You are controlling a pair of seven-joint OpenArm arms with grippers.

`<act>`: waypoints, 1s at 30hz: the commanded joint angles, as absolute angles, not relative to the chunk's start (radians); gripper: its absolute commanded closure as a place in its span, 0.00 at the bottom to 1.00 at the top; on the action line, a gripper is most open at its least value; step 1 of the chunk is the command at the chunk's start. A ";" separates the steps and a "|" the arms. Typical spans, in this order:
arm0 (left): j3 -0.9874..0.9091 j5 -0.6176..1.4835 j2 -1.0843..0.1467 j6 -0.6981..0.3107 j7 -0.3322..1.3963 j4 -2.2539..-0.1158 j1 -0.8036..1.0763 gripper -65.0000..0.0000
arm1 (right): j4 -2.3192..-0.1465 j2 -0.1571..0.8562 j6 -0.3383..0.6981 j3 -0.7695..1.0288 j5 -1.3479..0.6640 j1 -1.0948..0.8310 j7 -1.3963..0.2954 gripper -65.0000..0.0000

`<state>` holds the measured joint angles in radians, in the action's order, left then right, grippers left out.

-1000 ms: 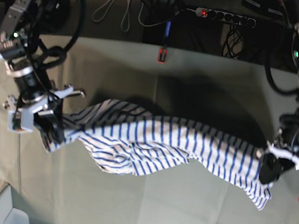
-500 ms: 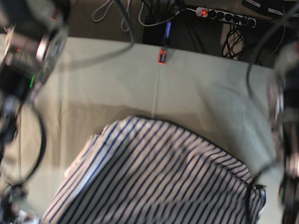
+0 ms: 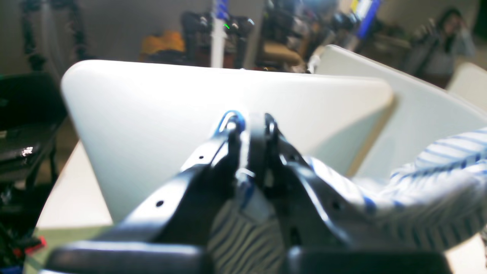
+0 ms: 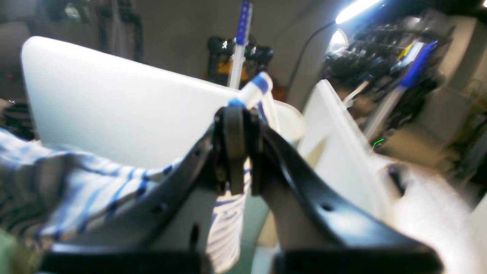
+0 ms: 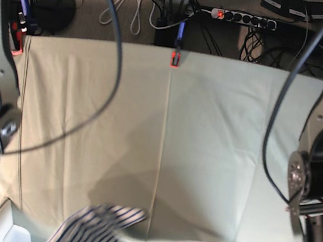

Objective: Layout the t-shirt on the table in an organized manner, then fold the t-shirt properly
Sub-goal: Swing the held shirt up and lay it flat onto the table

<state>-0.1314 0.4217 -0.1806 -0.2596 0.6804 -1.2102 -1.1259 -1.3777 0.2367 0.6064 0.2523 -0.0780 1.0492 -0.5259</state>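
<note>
The white t-shirt with thin blue stripes (image 5: 110, 234) hangs at the bottom edge of the base view, over the front of the pale grey-green table (image 5: 208, 133). Only its lower part shows there. My left gripper (image 3: 249, 123) is shut on a bunch of the t-shirt (image 3: 437, 171), which trails off to the right in the left wrist view. My right gripper (image 4: 237, 118) is shut on the t-shirt (image 4: 76, 182), which trails to the left in the right wrist view. Both grippers are raised and lie outside the base view; only the arm bodies (image 5: 316, 179) show at its sides.
A red clamp (image 5: 174, 59) sits at the table's far edge, another (image 5: 16, 46) at the far left. A power strip (image 5: 242, 17) and cables lie on the floor behind. White curved panels (image 3: 228, 102) stand in front of both wrist cameras.
The shirt lay stretched across the table between the grippers. Both arms lifted it up and toward the front edge; now only its lower part shows.
</note>
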 commanded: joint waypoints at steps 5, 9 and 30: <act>-0.182 0.435 -0.217 -0.257 0.639 -1.277 -1.073 1.00 | -1.483 0.219 0.608 0.340 -0.070 0.892 -0.518 1.00; -0.245 0.437 -0.225 -0.257 0.684 -1.403 -0.946 1.00 | -1.621 0.188 0.608 0.437 -0.073 0.661 -0.519 1.00; -0.570 0.513 -0.246 -0.260 0.713 -1.583 -0.153 1.00 | -1.770 0.019 0.613 0.555 -0.286 -0.239 -0.252 1.00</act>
<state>-0.5602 0.5247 -0.2214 -0.2775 0.7689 -1.5635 -0.1146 -1.7535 0.0025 0.6361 0.5457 -0.2821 -0.2546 -0.2920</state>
